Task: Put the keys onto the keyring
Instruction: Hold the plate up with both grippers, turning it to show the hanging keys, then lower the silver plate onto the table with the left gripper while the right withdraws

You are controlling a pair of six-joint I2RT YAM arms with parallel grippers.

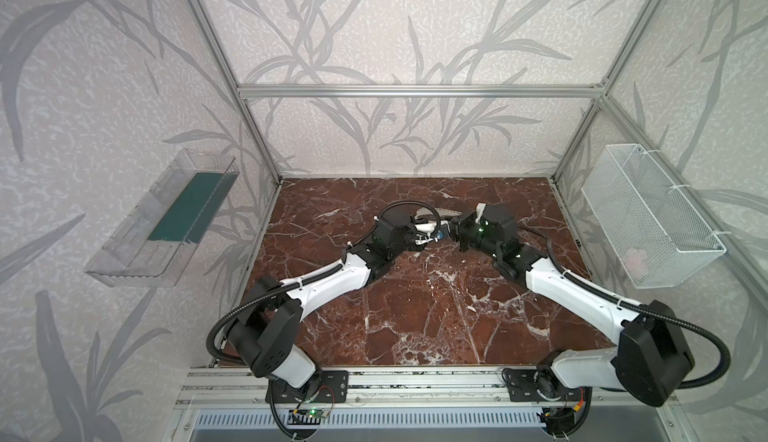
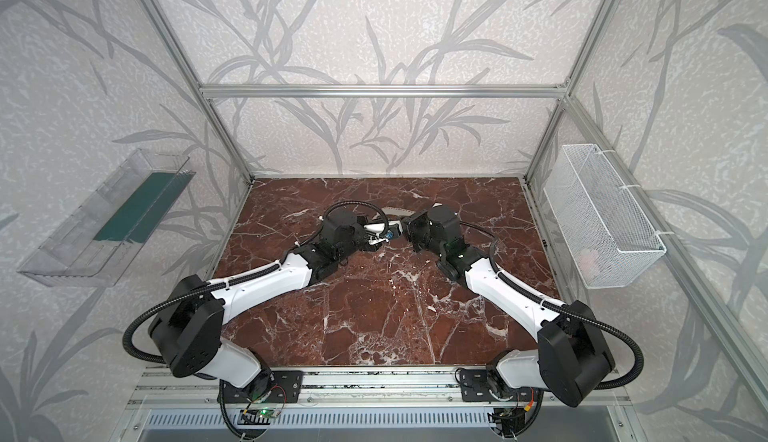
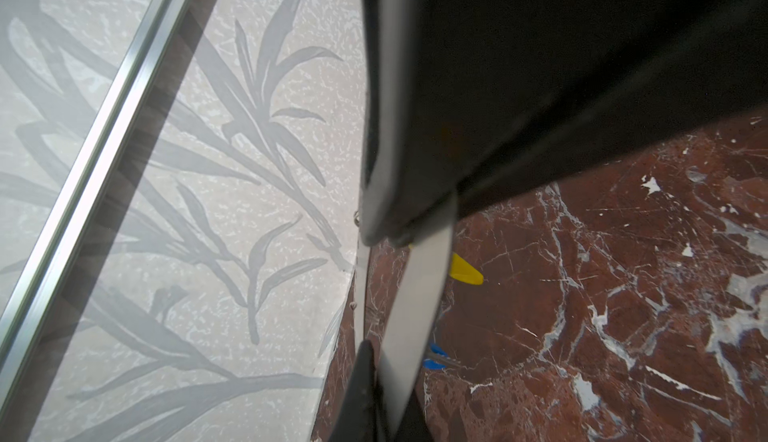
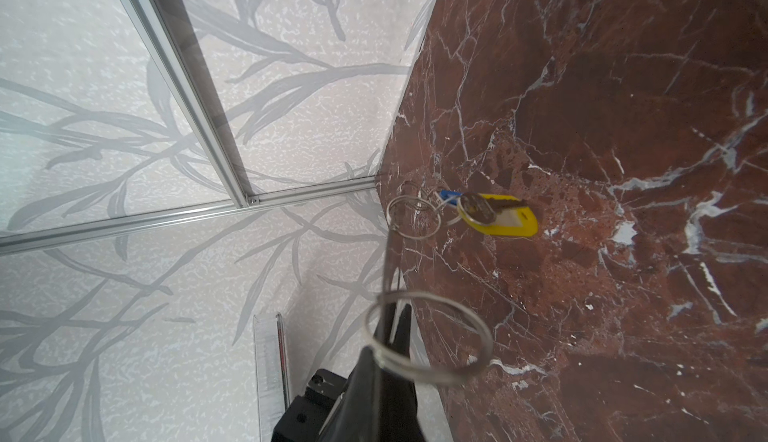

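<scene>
Both arms meet at the back-centre of the marble table [image 1: 415, 319]. The left gripper [image 1: 429, 236] has its jaws closed on the keyring [image 1: 436, 212], a flat grey plate with an oval cut-out. In the left wrist view the plate's broad side [image 3: 419, 294] runs pinched between the dark fingers [image 3: 361, 381]. In both top views the plate shows just behind the two grippers.

The right gripper [image 1: 454, 232] has narrow jaws clamped on a big wire ring [image 4: 490, 346], clear in the right wrist view. A thin wire [image 4: 385, 261] runs from it to a small ring [image 4: 415, 237] by the keys [image 4: 478, 211]. They have a yellow tag [image 4: 505, 223] and a blue tag [image 4: 449, 195], and the metal key head lies over the yellow tag.

The keys sit low at the table, between the two grippers. The blue tag shows in both top views. I cannot tell if the keys rest on the marble or hang just off it. In the left wrist view both tags peek out past the plate's edge.
</scene>
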